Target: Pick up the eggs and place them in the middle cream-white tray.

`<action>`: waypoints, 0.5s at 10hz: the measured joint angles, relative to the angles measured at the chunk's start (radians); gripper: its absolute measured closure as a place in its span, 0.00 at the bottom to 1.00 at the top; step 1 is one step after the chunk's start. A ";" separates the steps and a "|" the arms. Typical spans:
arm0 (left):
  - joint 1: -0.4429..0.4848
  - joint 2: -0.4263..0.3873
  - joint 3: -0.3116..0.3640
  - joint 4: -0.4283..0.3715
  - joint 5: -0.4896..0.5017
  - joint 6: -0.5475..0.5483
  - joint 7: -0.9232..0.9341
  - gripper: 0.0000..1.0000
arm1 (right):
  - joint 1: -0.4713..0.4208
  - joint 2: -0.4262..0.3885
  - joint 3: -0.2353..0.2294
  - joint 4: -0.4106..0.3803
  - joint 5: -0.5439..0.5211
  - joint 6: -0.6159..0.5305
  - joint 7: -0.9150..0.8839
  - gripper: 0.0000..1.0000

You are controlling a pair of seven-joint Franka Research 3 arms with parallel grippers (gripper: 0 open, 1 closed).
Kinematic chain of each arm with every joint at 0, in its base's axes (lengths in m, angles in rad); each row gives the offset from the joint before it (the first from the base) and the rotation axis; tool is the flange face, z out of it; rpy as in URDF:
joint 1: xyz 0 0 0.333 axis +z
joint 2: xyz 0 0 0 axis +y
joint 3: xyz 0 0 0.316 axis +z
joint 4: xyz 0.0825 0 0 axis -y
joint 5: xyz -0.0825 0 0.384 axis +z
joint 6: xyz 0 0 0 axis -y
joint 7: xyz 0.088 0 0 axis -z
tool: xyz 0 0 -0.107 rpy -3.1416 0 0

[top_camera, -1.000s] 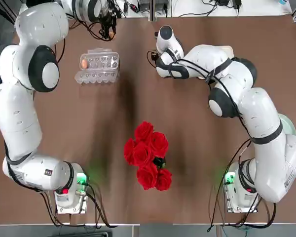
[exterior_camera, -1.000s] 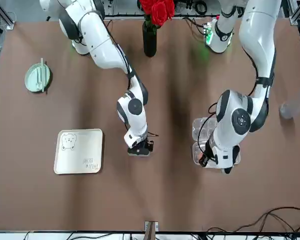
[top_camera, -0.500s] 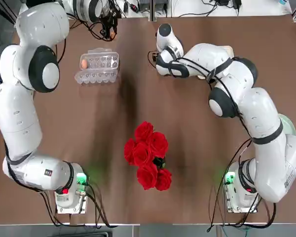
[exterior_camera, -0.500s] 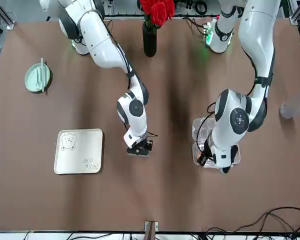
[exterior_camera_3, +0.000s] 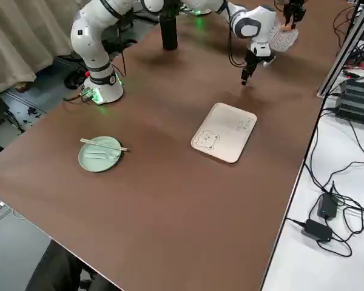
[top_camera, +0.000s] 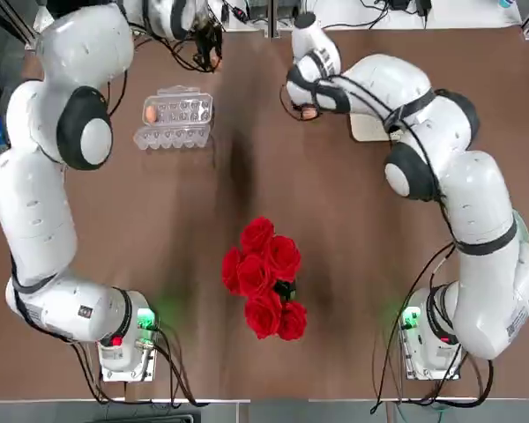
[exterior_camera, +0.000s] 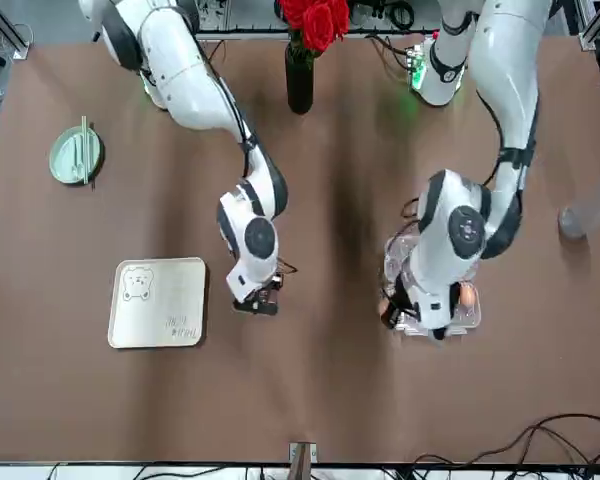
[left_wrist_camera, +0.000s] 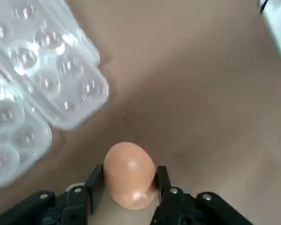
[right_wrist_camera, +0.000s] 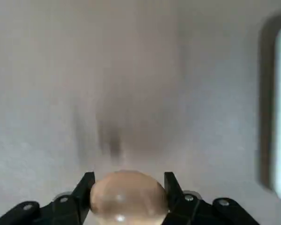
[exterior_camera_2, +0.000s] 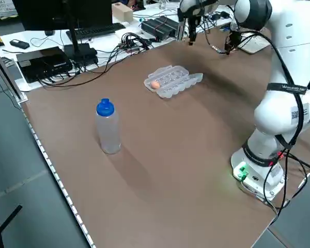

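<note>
the left gripper (left_wrist_camera: 130,185) is clenched on one brown-orange egg (left_wrist_camera: 130,176), a finger pressed to each side of it; in the top view it hangs at the upper left, just beside the clear plastic egg carton (top_camera: 175,119). the right gripper (right_wrist_camera: 129,190) is closed around a second egg (right_wrist_camera: 129,199), and sits left of centre in the front view, between the carton and the cream-white tray (exterior_camera: 157,303). that tray lies flat at the left of the front view, its bear drawing (exterior_camera: 137,283) toward the upper left corner; in the top view the right arm partly covers it, right of the upper middle. a third egg (top_camera: 151,114) rests in the open carton, at its left side in the top view. in the front view a pale green round plate (exterior_camera: 72,157) holding chopsticks (exterior_camera: 85,150) is at the upper left, and red roses (exterior_camera: 318,20) stand in a dark vase (exterior_camera: 299,82) at the top middle. a blue-capped bottle (exterior_camera_2: 108,129) stands left of centre in the left side view.
</note>
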 joint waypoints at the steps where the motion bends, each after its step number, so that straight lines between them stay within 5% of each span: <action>1: -0.056 0.023 0.003 0.017 0.000 0.002 -0.078 0.50 | -0.038 -0.030 -0.005 0.001 0.006 -0.044 -0.053 0.34; 5: -0.196 0.121 0.021 0.108 0.000 0.125 -0.248 0.50 | -0.377 -0.198 -0.021 -0.036 0.009 -0.172 -0.427 0.34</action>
